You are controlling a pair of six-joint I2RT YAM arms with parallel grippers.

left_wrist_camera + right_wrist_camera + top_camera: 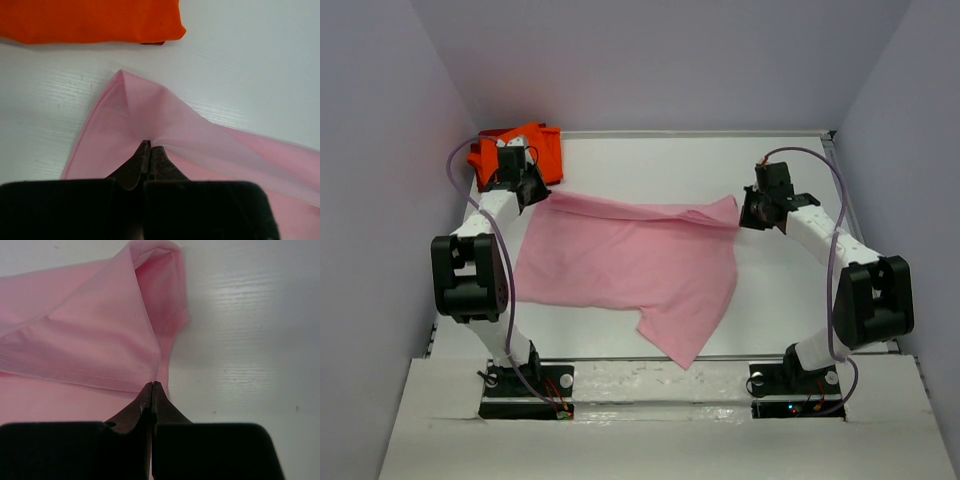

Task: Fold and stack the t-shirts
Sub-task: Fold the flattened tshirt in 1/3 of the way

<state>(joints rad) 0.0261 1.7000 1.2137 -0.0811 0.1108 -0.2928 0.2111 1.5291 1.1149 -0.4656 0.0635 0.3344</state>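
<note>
Orange t-shirt (545, 150) apparently folded, far left on counter (790, 290). Pink t-shirt (630, 265) spread, far corners pinched by left hand (149, 145) and right hand (151, 385); folding and stacking remaining.

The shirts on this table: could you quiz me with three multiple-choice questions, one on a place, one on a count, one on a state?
1. Where does the orange shirt lie?
A far left corner of the table; B near right corner; C the middle.
2. How many shirts are there?
A one; B two; C four.
3. The left gripper is:
A wide open; B shut on the pink shirt; C shut on the orange shirt.
Answers: 1 A, it sits in the far left corner. 2 B, one orange, one pink. 3 B, its fingers pinch pink cloth.
</note>
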